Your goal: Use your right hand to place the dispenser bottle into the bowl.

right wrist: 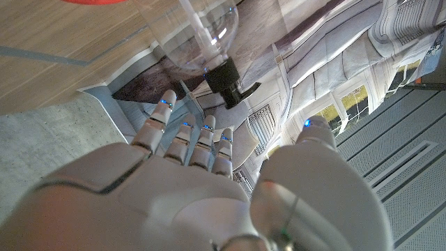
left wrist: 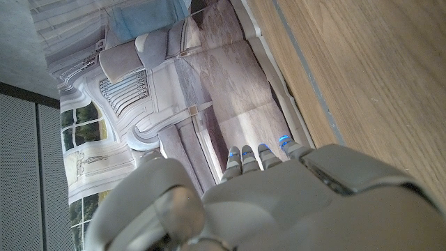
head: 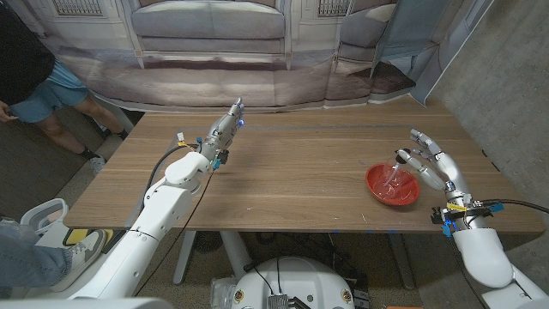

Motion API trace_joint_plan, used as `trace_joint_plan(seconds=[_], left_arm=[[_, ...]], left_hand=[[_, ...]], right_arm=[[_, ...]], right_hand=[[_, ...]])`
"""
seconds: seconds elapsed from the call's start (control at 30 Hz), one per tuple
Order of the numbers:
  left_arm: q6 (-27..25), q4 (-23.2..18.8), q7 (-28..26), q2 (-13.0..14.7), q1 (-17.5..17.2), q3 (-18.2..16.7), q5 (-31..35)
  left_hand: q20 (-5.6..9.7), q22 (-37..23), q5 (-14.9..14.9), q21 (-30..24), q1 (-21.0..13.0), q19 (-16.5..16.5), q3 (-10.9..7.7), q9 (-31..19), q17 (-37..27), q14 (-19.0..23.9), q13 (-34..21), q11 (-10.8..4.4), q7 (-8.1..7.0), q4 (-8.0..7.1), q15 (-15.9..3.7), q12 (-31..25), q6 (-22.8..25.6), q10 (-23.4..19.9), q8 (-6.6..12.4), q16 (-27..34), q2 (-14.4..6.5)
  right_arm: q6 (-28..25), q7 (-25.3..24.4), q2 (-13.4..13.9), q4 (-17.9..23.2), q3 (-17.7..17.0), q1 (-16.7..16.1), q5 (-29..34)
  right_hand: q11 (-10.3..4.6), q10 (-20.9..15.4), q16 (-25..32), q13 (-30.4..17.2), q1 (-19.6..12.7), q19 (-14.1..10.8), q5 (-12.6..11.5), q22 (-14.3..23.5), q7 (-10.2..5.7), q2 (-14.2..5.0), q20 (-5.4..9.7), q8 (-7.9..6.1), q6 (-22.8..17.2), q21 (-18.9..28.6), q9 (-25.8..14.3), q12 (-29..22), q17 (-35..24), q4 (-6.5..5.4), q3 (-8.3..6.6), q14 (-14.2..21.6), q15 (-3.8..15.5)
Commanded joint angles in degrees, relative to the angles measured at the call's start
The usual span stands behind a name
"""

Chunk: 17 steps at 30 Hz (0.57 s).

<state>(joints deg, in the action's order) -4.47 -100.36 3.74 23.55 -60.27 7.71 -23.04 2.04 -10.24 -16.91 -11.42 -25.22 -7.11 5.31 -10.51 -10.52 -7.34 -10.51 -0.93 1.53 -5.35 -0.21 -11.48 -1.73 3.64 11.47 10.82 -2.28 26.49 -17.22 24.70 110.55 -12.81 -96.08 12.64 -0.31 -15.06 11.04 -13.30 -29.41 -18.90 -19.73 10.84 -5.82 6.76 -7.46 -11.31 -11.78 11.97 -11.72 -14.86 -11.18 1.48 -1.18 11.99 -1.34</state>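
The clear dispenser bottle [head: 396, 176] is seen standing in the red bowl [head: 392, 185] near the right end of the wooden desk [head: 292, 172], its black pump top [right wrist: 226, 77] raised above the rim. The right hand [head: 431, 167] is held just beside the bowl, its fingers [head: 418, 137] spread apart and released; in the right wrist view a gap is visible between the fingertips [right wrist: 182, 129] and the bottle's rounded clear body [right wrist: 198, 31], so nothing is grasped (the thumb is likewise set apart from the other fingers). The bottle is placed just beyond those fingertips, with the bowl's red rim [right wrist: 90, 2] glimpsed at the frame edge.

Across the desk, well apart from the bowl, the left hand [head: 221, 133] is stretched out above the wood with its fingers [head: 237, 108] extended straight and close together, holding nothing. In the left wrist view the blue-tipped fingers [left wrist: 263, 150] are pointed toward the far desk edge and the printed backdrop [left wrist: 153, 90] behind it.

A person [head: 39, 77] in blue shorts is partly seen at the far left, beside the desk.
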Motion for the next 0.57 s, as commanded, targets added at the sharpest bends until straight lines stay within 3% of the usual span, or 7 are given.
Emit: trace_joint_plan(seconds=[0.03,0.57], left_arm=[[1.0,0.6,0.3,0.0,0.2,-0.8,-0.3],[1.4,0.8,0.5,0.2,-0.4,-1.6,-0.9]], left_hand=[[1.54,-0.2,0.1,-0.3,-0.1,-0.1,0.47,-0.2,-0.1,-0.2,-0.2,0.35,0.33,-0.03,0.33,0.0,0.0,0.4,-0.17,-0.1,-0.7],[1.42,-0.2,0.1,-0.3,-0.2,0.0,0.63,-0.2,-0.1,-0.2,-0.2,0.44,0.44,0.01,0.37,0.0,0.0,0.5,-0.17,0.0,-0.8]], right_arm=[[-0.1,0.5,-1.4,1.2,-1.4,1.3,1.4],[-0.6,1.0,-2.4,1.8,-1.4,2.8,2.1]], right_hand=[[-0.05,-0.7,0.3,-0.1,0.6,-0.1,-0.3,0.0,-0.22,-0.02,0.11,-0.41,-0.6,0.1,-0.1,-0.3,-0.1,0.24,0.34,0.4,-0.18],[0.00,-0.8,0.3,0.1,0.9,-0.3,-0.8,0.0,-0.15,-0.38,0.21,-0.52,-0.9,0.1,-0.1,-0.4,0.0,0.04,0.51,0.8,-0.26]])
